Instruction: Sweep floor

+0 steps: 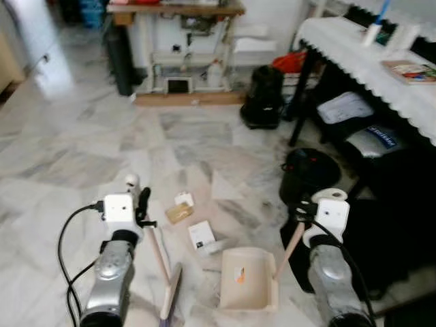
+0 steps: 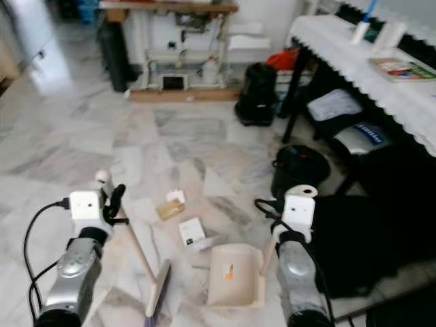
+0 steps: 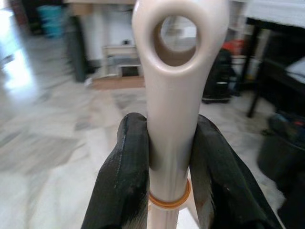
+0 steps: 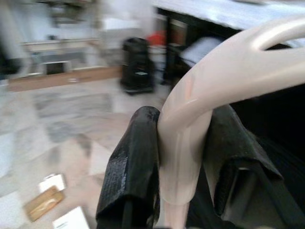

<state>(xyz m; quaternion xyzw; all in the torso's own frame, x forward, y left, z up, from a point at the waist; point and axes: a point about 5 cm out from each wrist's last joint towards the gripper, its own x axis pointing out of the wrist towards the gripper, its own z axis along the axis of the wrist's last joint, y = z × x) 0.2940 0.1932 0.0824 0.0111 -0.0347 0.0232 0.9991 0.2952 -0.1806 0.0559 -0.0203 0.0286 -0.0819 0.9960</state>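
Note:
My left gripper (image 1: 144, 208) is shut on the beige handle of a broom (image 1: 161, 262); the broom head (image 1: 170, 294) rests on the marble floor (image 1: 82, 150) before me. In the left wrist view both black fingers (image 3: 123, 176) squeeze that handle (image 3: 172, 95) below its hanging hole. My right gripper (image 1: 304, 216) is shut on the handle of a beige dustpan (image 1: 246, 278), which sits on the floor with its mouth facing the broom. The right wrist view shows the curved dustpan handle (image 4: 200, 105) between the fingers (image 4: 133, 167). Litter lies just ahead: a white card (image 1: 201, 235), a tan packet (image 1: 179, 214) and a small white scrap (image 1: 184, 199).
A black bin (image 1: 310, 174) stands close to my right arm. A table with a white lace cloth (image 1: 368, 58) runs along the right, with dark chairs and bags beneath. A black bag (image 1: 263, 97) and a workbench (image 1: 178, 48) stand at the far wall.

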